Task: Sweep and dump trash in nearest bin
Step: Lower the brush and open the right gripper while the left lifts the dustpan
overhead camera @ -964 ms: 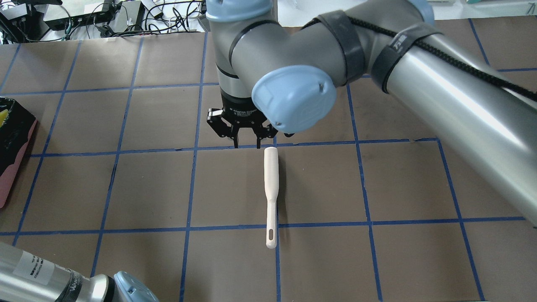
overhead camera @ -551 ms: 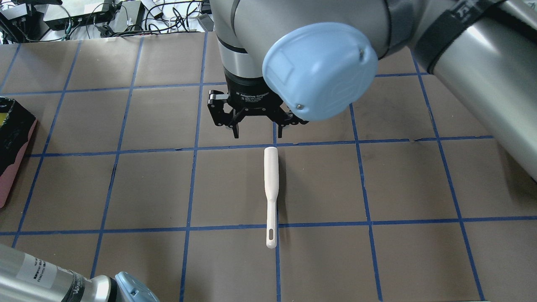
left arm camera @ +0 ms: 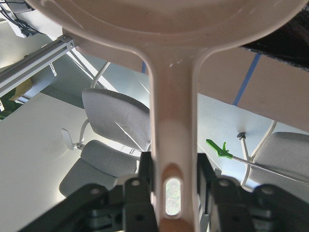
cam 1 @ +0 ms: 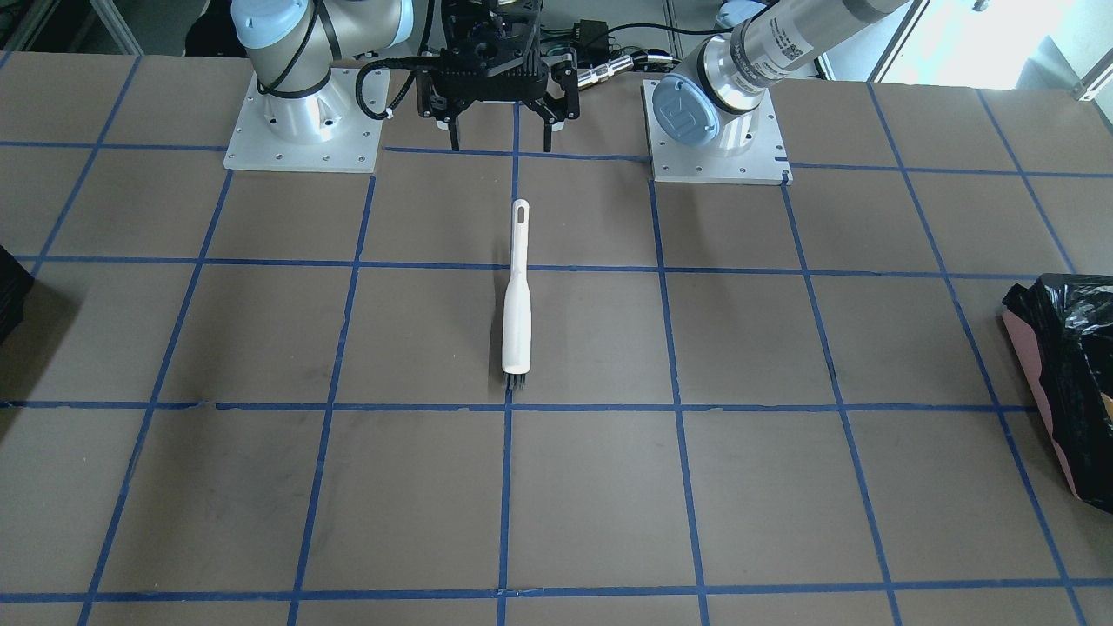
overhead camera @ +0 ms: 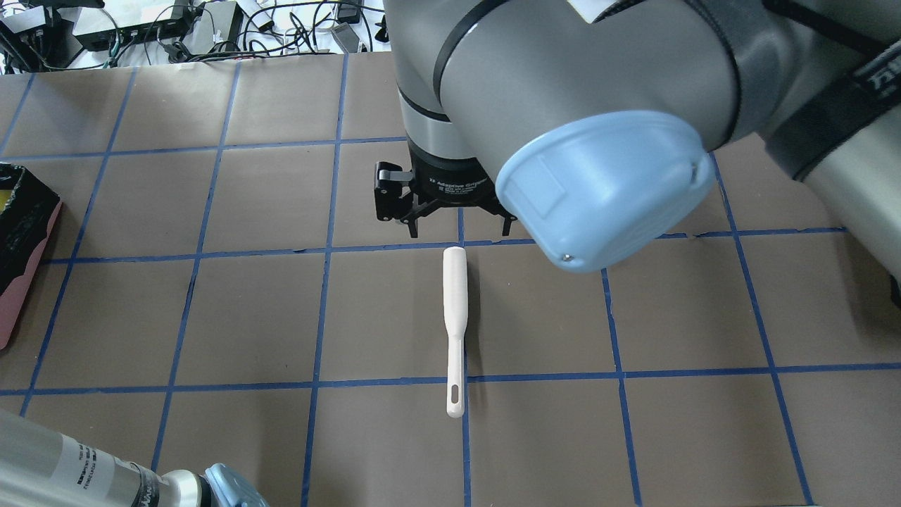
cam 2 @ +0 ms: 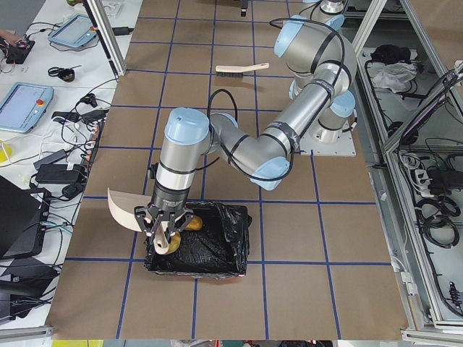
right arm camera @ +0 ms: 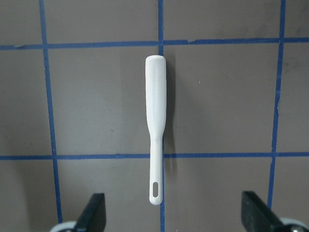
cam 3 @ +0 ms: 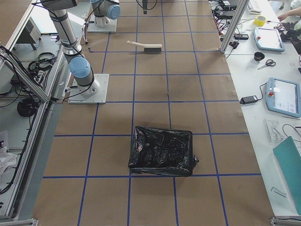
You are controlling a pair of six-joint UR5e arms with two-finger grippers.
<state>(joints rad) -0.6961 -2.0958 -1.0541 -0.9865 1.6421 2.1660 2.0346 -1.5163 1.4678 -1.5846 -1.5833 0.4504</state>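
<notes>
While the left pincer (cam 2: 167,228) is clenched on the handle of the pale dustpan (cam 2: 119,210), it hangs over the bin (cam 2: 217,249), whose pink sides are lined with a crinkled black bag. From the left wrist view the handle runs straight up between the two fingers (left arm camera: 146,167), pressed on both sides, and the pan widens at the far end. From the left end of the surface (overhead camera: 246,317) the pan is tipped, its scoop lifted out past the bin's rim. A yellow-brown piece of trash (cam 2: 192,223) lies in the bag just beside this pincer; the other pieces cannot be made out.

The right pincer (cam 1: 501,139) is spread wide and grasps nothing. It hangs above the white brush (overhead camera: 455,317) without touching it. The brush lies flat near the middle of the surface, well apart from the bin. Its long axis runs straight out from the robot, along a blue tape line. The end with the hanging hole points toward the robot's base. The thick head with its dark bristles (cam 1: 516,381) points away, toward the operators' side.
</notes>
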